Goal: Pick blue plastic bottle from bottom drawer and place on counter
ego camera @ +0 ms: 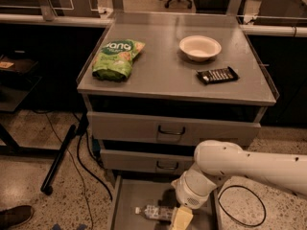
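Observation:
The blue plastic bottle (154, 212) lies on its side on the floor of the open bottom drawer (129, 195), white cap pointing left. My gripper (178, 219) hangs from the white arm at the bottom edge of the view, just to the right of the bottle and over the drawer. Only its pale upper part shows, and it covers the bottle's right end. The counter (163, 75) is the grey top of the cabinet above.
On the counter lie a green snack bag (116, 58), a white bowl (200, 47) and a dark bar (217, 75). Two closed drawers with loop handles (170, 131) sit above the open one. A black cable (84, 166) and stand leg (57, 159) are on the floor at left.

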